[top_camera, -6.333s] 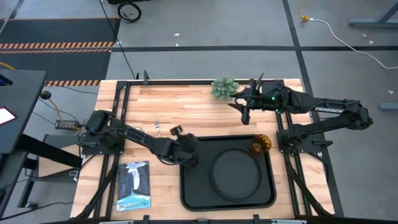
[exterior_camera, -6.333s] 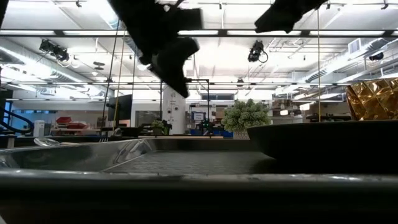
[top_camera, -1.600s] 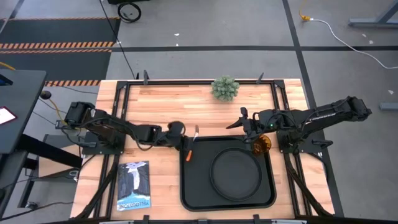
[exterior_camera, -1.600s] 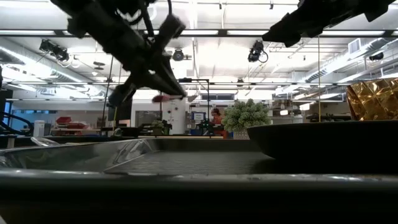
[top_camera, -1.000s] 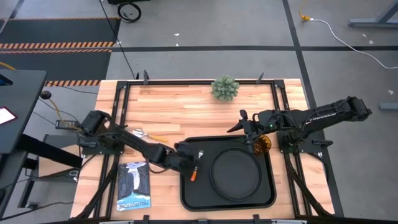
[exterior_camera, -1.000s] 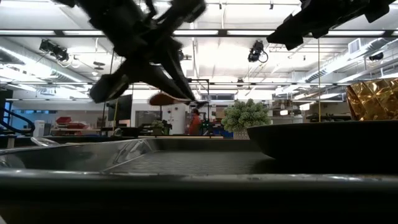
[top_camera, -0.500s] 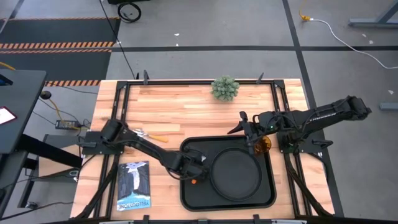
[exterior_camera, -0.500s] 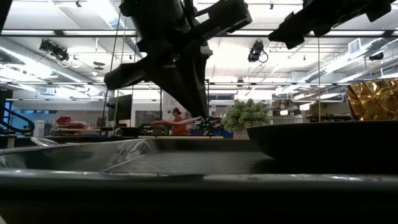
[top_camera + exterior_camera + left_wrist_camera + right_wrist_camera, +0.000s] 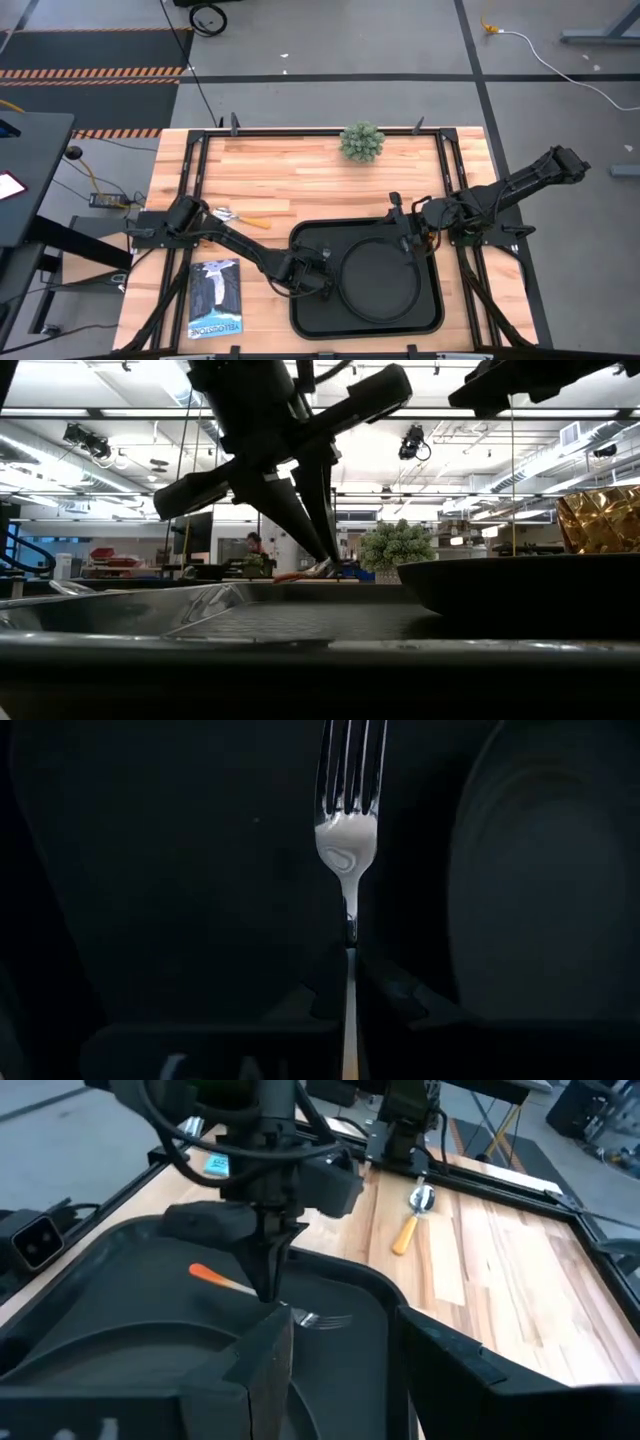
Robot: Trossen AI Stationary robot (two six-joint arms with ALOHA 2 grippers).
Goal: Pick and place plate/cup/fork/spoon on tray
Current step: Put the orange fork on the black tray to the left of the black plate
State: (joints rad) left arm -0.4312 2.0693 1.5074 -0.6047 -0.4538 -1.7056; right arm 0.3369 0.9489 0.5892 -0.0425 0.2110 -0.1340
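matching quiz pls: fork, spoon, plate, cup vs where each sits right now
Things:
1. fork
2. spoon
3. plate
4. cup

Places:
A. on the bare wood table, left of the tray
B. in the middle of the tray
C. at the tray's right rear corner, partly hidden from above by the right tool
D. over the tray's left part, between the left tool's fingers

Pairs: 1-D, 2-A, 3-B, 4-C
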